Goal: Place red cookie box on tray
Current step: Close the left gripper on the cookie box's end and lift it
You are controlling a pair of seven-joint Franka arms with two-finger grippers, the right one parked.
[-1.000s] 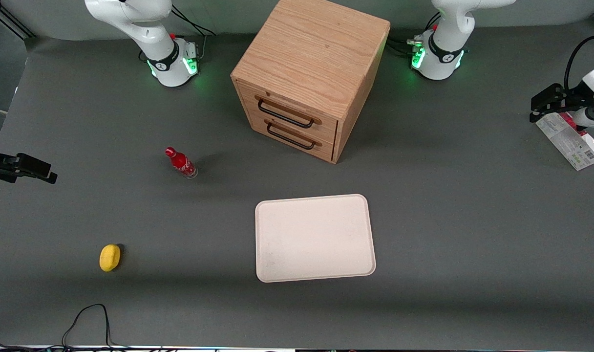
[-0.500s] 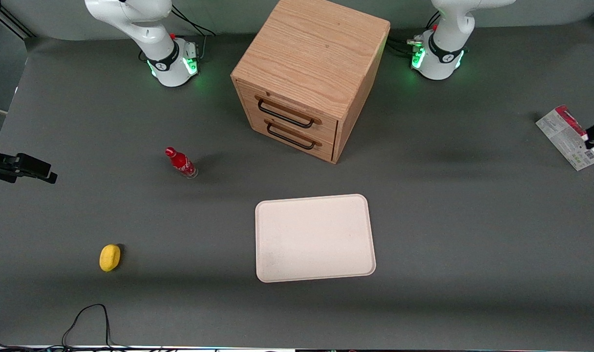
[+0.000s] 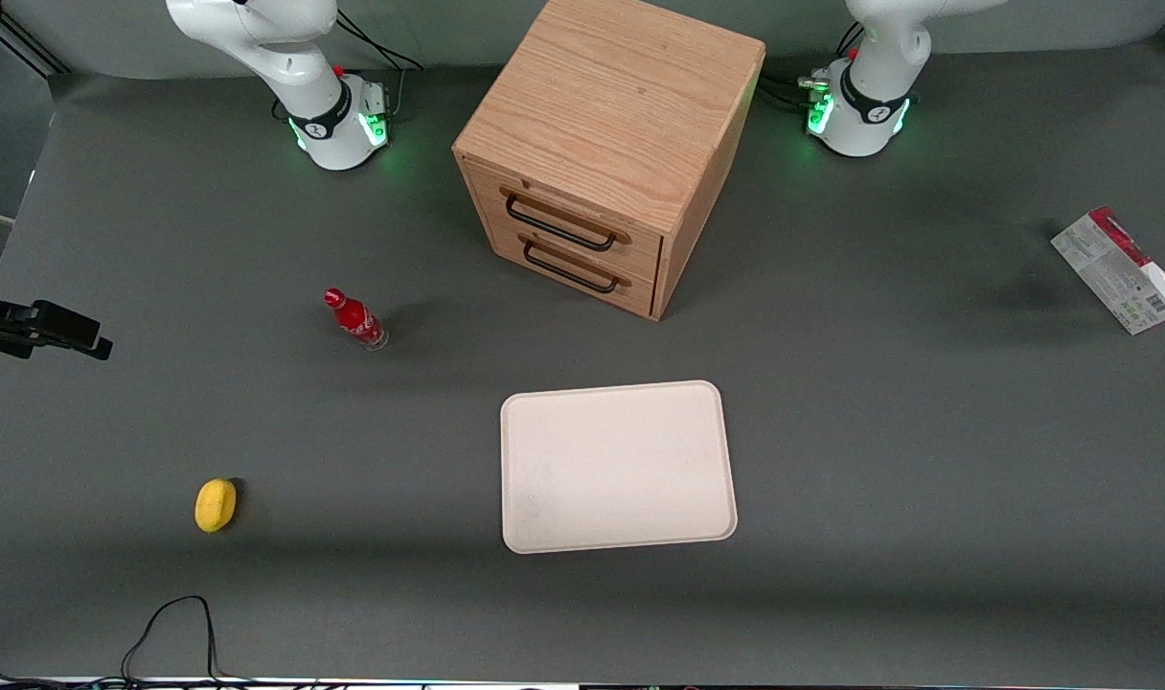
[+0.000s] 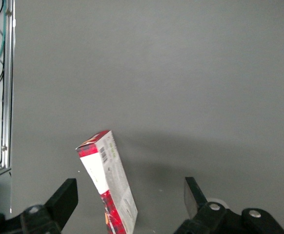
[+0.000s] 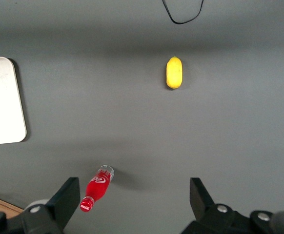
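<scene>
- The red cookie box (image 3: 1122, 269) lies on the grey counter (image 3: 889, 431) at the working arm's end, right by the counter's edge, well apart from everything else.
- In the front view its broad grey-white printed face is up, with a red and white narrow edge along one long side; it sits at a slant to the counter's edge.
- In the left wrist view the box (image 4: 110, 185) shows its red and white end and a pale printed face, lying between the two fingers without touching either.
- The tool (image 4: 132, 197) hangs above the box, released: its dark fingers (image 4: 64, 197) stand wide apart with bare counter showing between them and the box.
- In the front view only a sliver of the tool shows at the picture's border, just beside the box.
- The tray (image 3: 618, 467) is cream-white with rounded corners and a low rim, lying flat near the middle of the counter, nearer to the front camera than the wooden cabinet (image 3: 606, 144).
- The cabinet has two drawers with dark handles, both closed.
- A small cola bottle (image 3: 355, 319) with a red cap lies toward the parked arm's end, near the cabinet.
- A yellow lemon (image 3: 216, 505) lies nearer to the front camera than the bottle.
</scene>
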